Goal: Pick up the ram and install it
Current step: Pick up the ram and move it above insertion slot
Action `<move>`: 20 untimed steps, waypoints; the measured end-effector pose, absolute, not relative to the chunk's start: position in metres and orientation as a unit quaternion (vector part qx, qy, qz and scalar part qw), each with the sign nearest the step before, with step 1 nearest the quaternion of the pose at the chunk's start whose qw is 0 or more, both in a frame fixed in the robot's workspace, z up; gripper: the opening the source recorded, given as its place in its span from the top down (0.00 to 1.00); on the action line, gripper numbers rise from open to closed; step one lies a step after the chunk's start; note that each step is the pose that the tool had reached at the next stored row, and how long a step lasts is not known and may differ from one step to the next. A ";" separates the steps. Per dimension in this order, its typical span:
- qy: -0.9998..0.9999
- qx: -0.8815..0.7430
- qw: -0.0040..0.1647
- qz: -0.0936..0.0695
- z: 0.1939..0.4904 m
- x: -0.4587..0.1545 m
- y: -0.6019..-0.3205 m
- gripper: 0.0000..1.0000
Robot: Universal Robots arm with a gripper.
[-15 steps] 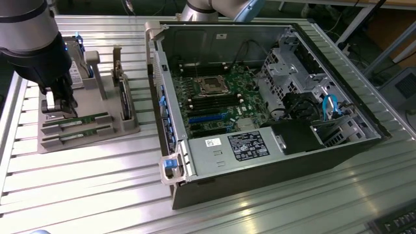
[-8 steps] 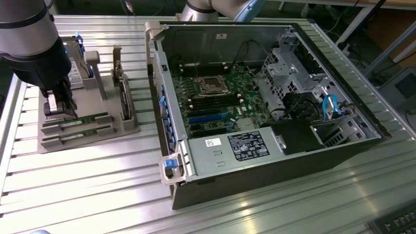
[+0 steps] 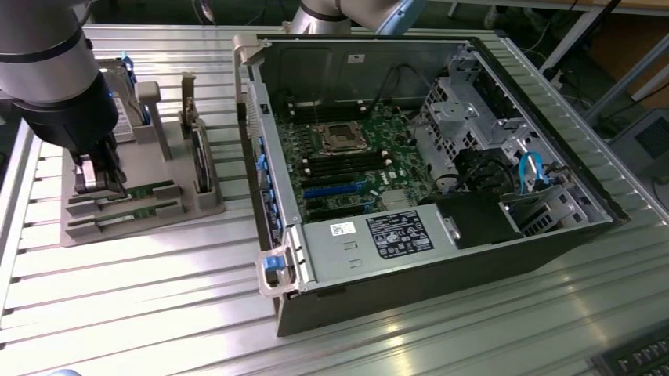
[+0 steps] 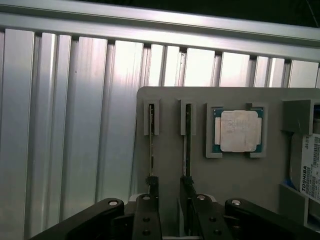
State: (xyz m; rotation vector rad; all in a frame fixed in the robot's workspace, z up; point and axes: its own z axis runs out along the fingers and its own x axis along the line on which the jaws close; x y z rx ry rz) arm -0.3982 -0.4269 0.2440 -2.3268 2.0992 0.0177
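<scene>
Two ram sticks stand on edge in slots of a grey holder (image 4: 170,115): one ram (image 4: 151,142) and a second ram (image 4: 187,142). In the exterior view a green ram (image 3: 146,191) lies in the holder (image 3: 157,219) at the exterior view's left. My gripper (image 4: 169,189) hangs low over the holder's slot end, open, with bare holder showing between its fingers (image 4: 152,187). Each fingertip lines up roughly with one stick. In the exterior view the gripper (image 3: 96,178) reaches down onto the holder.
A square silver processor chip (image 4: 239,131) and a labelled hard drive (image 4: 306,170) sit in the same holder. The open computer case (image 3: 418,172) lies at the exterior view's right, with its motherboard's dark memory slots (image 3: 334,166) exposed. All rests on a ribbed aluminium table (image 3: 157,298).
</scene>
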 end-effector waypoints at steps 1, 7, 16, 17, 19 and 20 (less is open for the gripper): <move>0.670 -0.742 0.004 0.006 0.242 -0.398 -0.427 0.69; 0.670 -0.742 0.004 0.006 0.233 -0.398 -0.433 0.69; 0.670 -0.742 0.004 0.006 0.219 -0.399 -0.440 0.69; 0.670 -0.742 0.004 0.006 0.217 -0.399 -0.441 0.69; 0.670 -0.742 0.004 0.006 0.213 -0.400 -0.443 0.69; 0.670 -0.742 0.004 0.006 0.211 -0.400 -0.444 0.69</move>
